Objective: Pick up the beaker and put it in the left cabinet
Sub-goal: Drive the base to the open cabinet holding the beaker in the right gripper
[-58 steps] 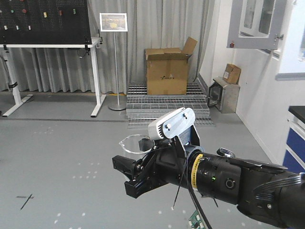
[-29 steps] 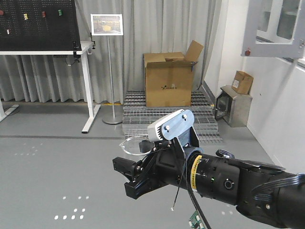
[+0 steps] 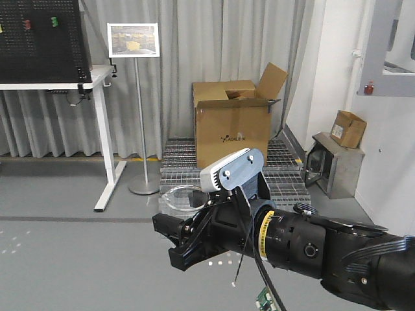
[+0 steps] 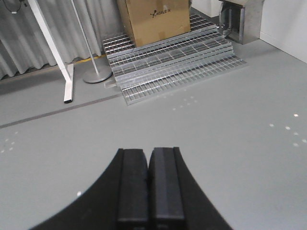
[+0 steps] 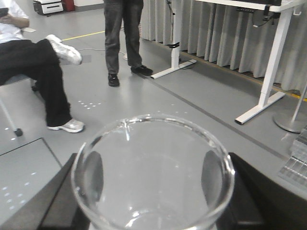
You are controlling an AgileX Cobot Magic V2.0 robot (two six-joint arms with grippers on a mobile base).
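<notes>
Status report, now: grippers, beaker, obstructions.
Left gripper shut, empty. Right gripper shut on beaker, upright. Left cabinet not in view. Standing person, seated person beyond beaker.

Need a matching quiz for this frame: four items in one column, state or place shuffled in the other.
Items:
1. beaker
2. left hand
3. cardboard box
4. framed sign

States:
A. shut, empty
B. flaps open, on the metal grating
C. gripped in the right hand
D. atop a pole stand

Pairs: 1-C, 2-A, 3-B, 4-D
</notes>
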